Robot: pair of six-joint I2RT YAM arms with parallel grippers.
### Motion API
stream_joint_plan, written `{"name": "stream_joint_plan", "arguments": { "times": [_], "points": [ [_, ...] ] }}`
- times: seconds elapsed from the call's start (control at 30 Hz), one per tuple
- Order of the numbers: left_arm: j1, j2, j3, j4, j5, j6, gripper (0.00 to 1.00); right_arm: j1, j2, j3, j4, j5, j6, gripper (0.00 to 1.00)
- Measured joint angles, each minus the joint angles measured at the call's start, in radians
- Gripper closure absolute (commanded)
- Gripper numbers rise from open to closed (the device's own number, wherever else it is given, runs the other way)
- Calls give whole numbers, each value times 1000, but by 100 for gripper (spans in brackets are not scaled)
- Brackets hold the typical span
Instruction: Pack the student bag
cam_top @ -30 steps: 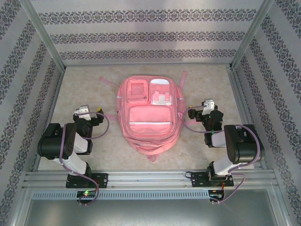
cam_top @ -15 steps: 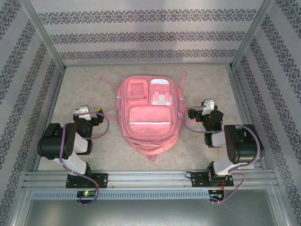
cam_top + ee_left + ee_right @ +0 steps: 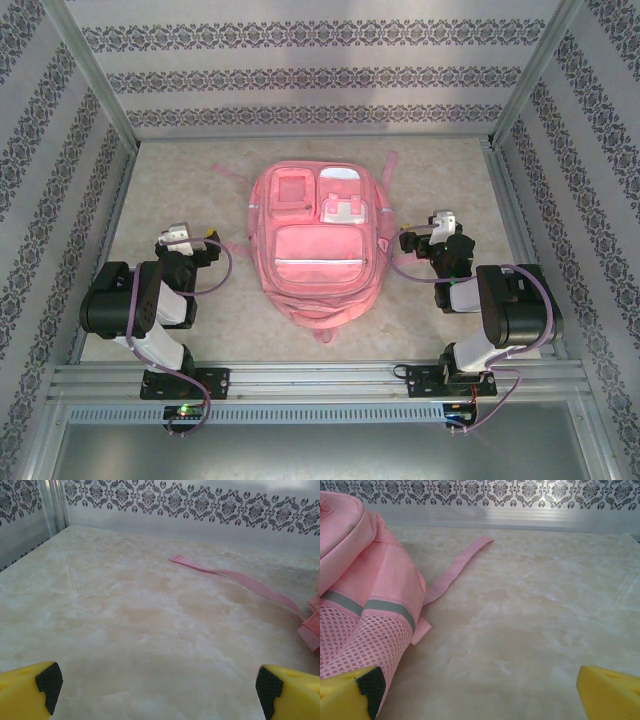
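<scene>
Left fingers (image 3: 30, 690): yellow with black pads, spread wide, nothing but bare tabletop between them.
Right fingers (image 3: 607, 690): spread wide too and holding nothing; the one on the bag's side sits just beside its mesh.
Table (image 3: 180, 180): marbled beige, boxed in by patterned walls (image 3: 300, 75).
Bag (image 3: 313, 245): pink, lying flat in the middle of the table between the two arms, front face up, top toward the far wall.
Left gripper (image 3: 195, 236): near the bag's left edge, apart from it.
Right gripper (image 3: 432, 232): close by the bag's right edge.
Front pocket (image 3: 318, 250): looks zipped; I cannot tell what is inside.
Mesh pocket (image 3: 355, 650): on the bag's right side, lying slack; contents hard to make out.
Straps: one (image 3: 235, 577) trails flat across the table on the left, another (image 3: 455, 570) runs out toward the far right.
Change: none from a second ago; bag, straps and both arms sit exactly as they were.
</scene>
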Motion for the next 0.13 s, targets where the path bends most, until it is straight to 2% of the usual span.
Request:
{"name": "stream_joint_plan", "arguments": {
  "times": [0.13],
  "points": [
    [0, 0, 1, 0, 3, 0, 0, 0, 0, 0, 0, 0, 0, 2]
  ]
}}
